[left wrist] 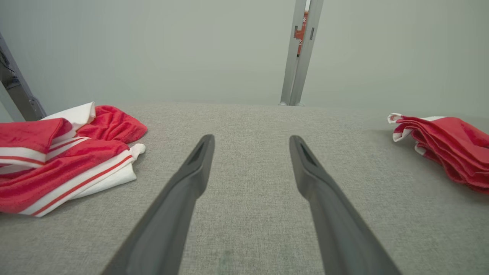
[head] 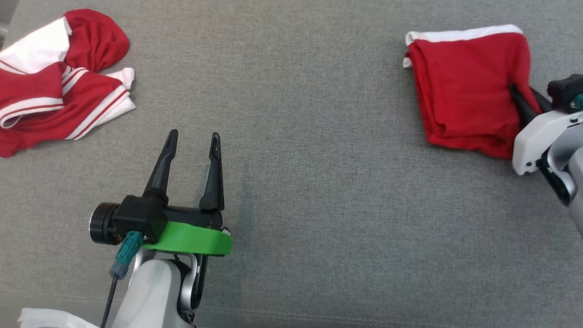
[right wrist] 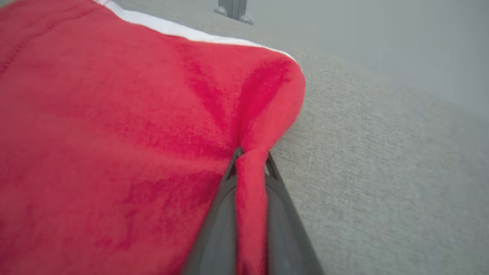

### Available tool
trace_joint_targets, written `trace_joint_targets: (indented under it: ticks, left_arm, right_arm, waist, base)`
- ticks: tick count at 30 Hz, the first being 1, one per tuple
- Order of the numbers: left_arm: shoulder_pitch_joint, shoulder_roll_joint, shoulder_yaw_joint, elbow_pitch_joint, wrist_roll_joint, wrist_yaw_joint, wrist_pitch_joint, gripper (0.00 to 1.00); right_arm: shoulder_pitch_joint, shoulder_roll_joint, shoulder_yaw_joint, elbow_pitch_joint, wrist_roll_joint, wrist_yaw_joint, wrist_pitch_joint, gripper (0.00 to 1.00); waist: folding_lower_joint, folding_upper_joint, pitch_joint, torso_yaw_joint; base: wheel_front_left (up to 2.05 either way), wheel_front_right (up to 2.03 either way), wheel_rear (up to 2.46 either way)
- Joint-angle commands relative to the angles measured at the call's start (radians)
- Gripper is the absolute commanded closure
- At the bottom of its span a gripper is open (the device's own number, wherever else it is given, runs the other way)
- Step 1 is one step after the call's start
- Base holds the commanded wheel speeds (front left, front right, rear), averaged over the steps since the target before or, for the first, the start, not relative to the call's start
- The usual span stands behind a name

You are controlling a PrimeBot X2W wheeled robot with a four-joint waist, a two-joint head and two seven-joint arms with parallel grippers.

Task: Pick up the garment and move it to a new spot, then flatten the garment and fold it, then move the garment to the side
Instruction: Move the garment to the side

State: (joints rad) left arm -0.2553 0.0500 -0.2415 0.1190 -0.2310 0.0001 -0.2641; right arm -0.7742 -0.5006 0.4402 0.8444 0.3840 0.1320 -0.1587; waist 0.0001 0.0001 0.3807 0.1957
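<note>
Head view: folded garment, red with a white band along its far edge, lies flat on the grey fabric worktop at the upper right of the frame. A crumpled pile of red cloth with white stripes sits at the upper left, well apart from it. From this view I see the right tool reaching in from the right edge, pale forearm angled up and to the left, dark fingers meeting the garment's right side, but I cannot read the grip itself. Right wrist view settles it: right tool is pressed together on a raised ridge of red fabric near the garment's corner, the cloth standing up between the two fingers and pulled into creases that fan out from the pinch. Left wrist view adds the side profile: the folded garment at the right of the frame shows as several stacked layers, white edge towards the far side, and an upright metal post rises beyond the worktop's far edge. Left tool is at lower left centre of the head view, fingers spread and pointing up the frame, nothing between them, with bare worktop under and ahead of them. A green ring sits at that wrist.
</note>
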Motion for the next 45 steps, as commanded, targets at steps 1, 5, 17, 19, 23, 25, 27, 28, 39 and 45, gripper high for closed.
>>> trace_joint_targets:
  ticks: [1, 5, 17, 19, 23, 25, 27, 28, 39, 45]
  left_arm:
    - [-0.029, 0.001, -0.002, -0.009, 0.011, 0.005, 0.0, 0.0]
    - [-0.062, 0.002, -0.004, -0.021, 0.029, 0.009, 0.0, 0.0]
    - [-0.11, 0.002, -0.002, -0.059, 0.083, 0.003, 0.0, 0.0]
    - [-0.11, 0.002, 0.0, -0.068, 0.093, 0.002, 0.0, 0.0]
    - [-0.118, 0.003, 0.002, -0.074, 0.109, -0.006, 0.0, 0.0]
    - [-0.125, 0.003, 0.005, -0.079, 0.118, -0.009, 0.0, 0.0]
    - [-0.131, 0.004, 0.007, -0.085, 0.125, -0.011, 0.0, 0.0]
    - [-0.133, 0.005, 0.009, -0.088, 0.129, -0.013, 0.0, 0.0]
    - [-0.149, 0.014, 0.001, -0.117, 0.159, -0.025, 0.0, 0.0]
    - [-0.14, 0.022, 0.002, -0.132, 0.167, -0.027, 0.0, 0.0]
  right_arm:
    - [-0.023, -0.035, 0.019, -0.017, 0.02, -0.002, 0.006, 1.0]
    - [-0.065, -0.136, 0.06, -0.055, 0.059, -0.002, 0.01, 1.0]
    - [-0.199, -0.282, 0.127, -0.099, 0.101, -0.002, 0.018, 1.0]
    - [-0.223, -0.293, 0.138, -0.1, 0.101, -0.002, 0.018, 1.0]
    - [-0.276, -0.315, 0.158, -0.104, 0.099, -0.002, 0.024, 1.0]
    - [-0.305, -0.331, 0.173, -0.102, 0.092, -0.002, 0.032, 1.0]
    - [-0.332, -0.344, 0.188, -0.105, 0.085, -0.002, 0.037, 1.0]
    - [-0.346, -0.352, 0.192, -0.104, 0.087, -0.002, 0.039, 1.0]
    - [-0.447, -0.442, 0.25, -0.028, 0.139, -0.002, 0.052, 1.0]
    - [-0.488, -0.435, 0.273, 0.024, 0.161, -0.002, 0.041, 1.0]
  waist:
    - [-0.0001, -0.0001, 0.064, -0.057]
    - [-0.0001, -0.0001, 0.112, -0.099]
    - [-0.0001, -0.0001, 0.177, -0.19]
    - [-0.0001, -0.0001, 0.188, -0.205]
    - [-0.0001, -0.0001, 0.211, -0.23]
    - [-0.0001, -0.0001, 0.225, -0.24]
    - [-0.0001, -0.0001, 0.236, -0.249]
    - [-0.0001, -0.0001, 0.241, -0.252]
    - [-0.0001, -0.0001, 0.29, -0.283]
    - [-0.0001, -0.0001, 0.298, -0.29]
  base:
    - [0.0, 0.0, 0.0]
    - [0.0, 0.0, 0.0]
    - [0.0, 0.0, 0.0]
    - [0.0, 0.0, 0.0]
    - [0.0, 0.0, 0.0]
    - [0.0, 0.0, 0.0]
    - [0.0, 0.0, 0.0]
    - [0.0, 0.0, 0.0]
    - [0.0, 0.0, 0.0]
    - [0.0, 0.0, 0.0]
